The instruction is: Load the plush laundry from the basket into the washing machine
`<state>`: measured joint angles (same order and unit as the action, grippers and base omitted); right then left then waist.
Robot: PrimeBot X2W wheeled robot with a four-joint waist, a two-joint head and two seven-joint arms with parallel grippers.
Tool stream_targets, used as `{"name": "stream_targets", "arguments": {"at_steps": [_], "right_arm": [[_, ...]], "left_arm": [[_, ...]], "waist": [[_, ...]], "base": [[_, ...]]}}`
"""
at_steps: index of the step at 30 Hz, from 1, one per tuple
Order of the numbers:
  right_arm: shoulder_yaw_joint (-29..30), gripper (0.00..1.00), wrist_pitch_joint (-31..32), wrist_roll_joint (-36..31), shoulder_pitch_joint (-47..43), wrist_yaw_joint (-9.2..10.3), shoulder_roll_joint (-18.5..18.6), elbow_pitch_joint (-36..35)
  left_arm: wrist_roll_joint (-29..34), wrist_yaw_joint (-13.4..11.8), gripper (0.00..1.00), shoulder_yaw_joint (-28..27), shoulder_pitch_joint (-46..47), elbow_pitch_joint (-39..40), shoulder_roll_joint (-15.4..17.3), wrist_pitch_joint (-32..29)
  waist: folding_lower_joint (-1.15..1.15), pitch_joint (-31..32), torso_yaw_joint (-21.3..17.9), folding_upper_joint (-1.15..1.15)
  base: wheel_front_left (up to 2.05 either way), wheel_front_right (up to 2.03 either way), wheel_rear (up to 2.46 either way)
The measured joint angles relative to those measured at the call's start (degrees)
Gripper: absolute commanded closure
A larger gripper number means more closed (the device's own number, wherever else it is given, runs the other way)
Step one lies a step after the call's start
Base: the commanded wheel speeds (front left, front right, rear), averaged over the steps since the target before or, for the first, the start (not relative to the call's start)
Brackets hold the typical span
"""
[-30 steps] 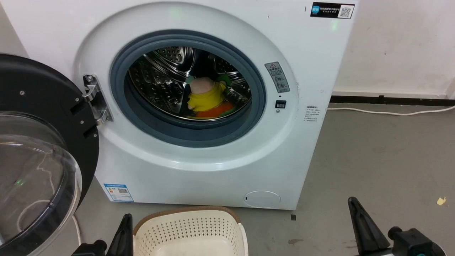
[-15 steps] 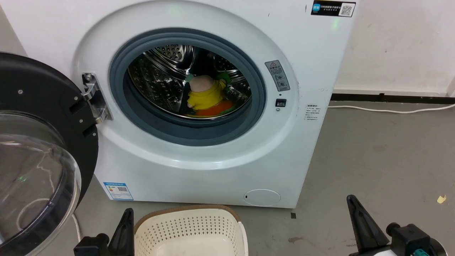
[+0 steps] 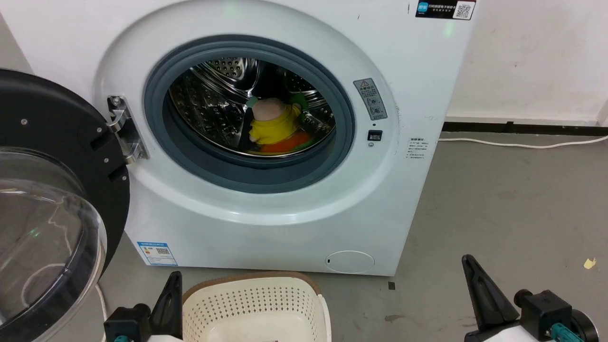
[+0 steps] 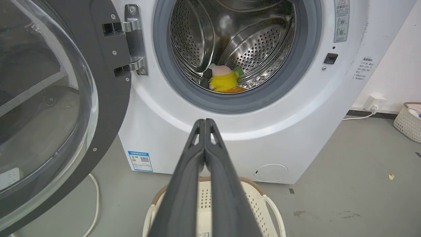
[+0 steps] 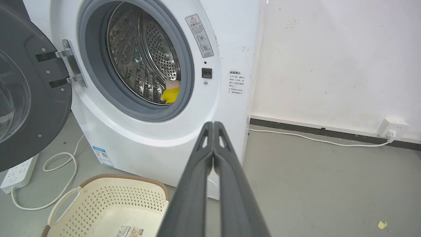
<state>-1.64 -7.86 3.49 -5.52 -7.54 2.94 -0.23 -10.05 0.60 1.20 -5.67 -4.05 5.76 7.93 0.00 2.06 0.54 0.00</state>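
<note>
Plush laundry (image 3: 278, 129) in drum (image 3: 213, 109) (orange one half-hidden) | basket (image 3: 247, 278) cut off

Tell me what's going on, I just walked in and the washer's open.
The yellow-and-pink plush toy and the orange plush toy lie in the steel drum of the washing machine. Its door stands open at the left. No toy shows in the visible part of the cream basket on the floor. The left gripper and right gripper are shut and hold nothing, low in front of the washer.
</note>
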Motion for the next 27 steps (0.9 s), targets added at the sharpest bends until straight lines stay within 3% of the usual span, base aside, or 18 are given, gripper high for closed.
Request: {"name": "stream_targets", "arguments": {"at_steps": [27], "right_arm": [[0.59,1.0,3.21,-1.41,1.47,0.0,0.0,0.01]], "left_arm": [[3.97,-0.02,1.0,-0.32,2.06,1.56,-1.23,-3.24]], "waist": [[0.0,-0.84,-0.22,0.0]], "base": [[0.0,0.0,0.0]]}}
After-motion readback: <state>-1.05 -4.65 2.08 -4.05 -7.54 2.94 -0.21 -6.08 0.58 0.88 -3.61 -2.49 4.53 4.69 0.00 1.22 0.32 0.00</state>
